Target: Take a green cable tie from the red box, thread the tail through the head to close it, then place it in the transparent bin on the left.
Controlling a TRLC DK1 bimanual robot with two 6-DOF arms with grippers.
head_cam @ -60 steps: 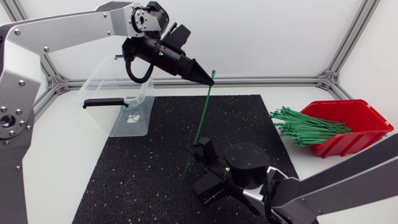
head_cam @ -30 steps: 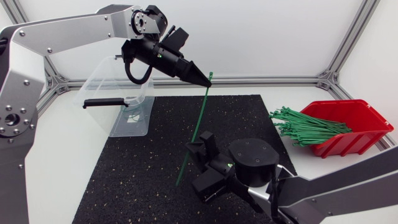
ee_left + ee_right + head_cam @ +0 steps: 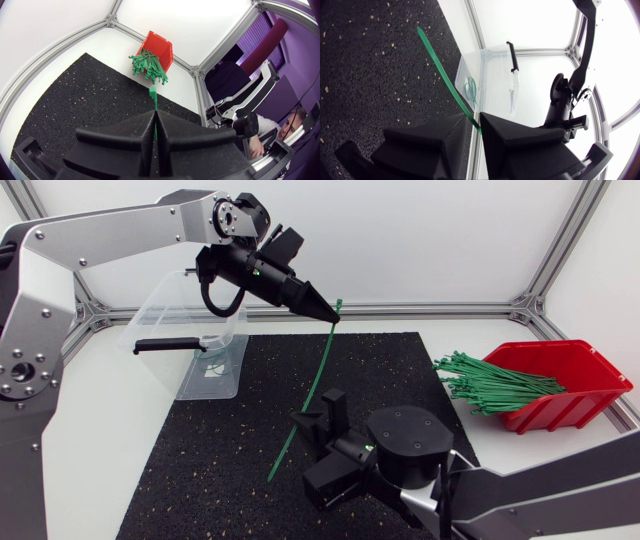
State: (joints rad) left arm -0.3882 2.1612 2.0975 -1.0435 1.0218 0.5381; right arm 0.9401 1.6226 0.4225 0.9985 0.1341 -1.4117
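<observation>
**Threading step: green cable tie (image 3: 313,393) held open by the left gripper, above the table.**
Head view: the left gripper (image 3: 332,318) clamps the tie's upper end over the black mat (image 3: 200,460). The right gripper (image 3: 305,442) has its parted fingers around it lower down, and the tail hangs free. It is between the red box (image 3: 575,370) and the transparent bin (image 3: 190,330), apart from both. Left wrist view: fingers pressed together on the tie, head protruding ahead. Right wrist view: tie running between the still parted fingers. Next move, as judged: curl the tail towards the head and align it with the slot.
</observation>
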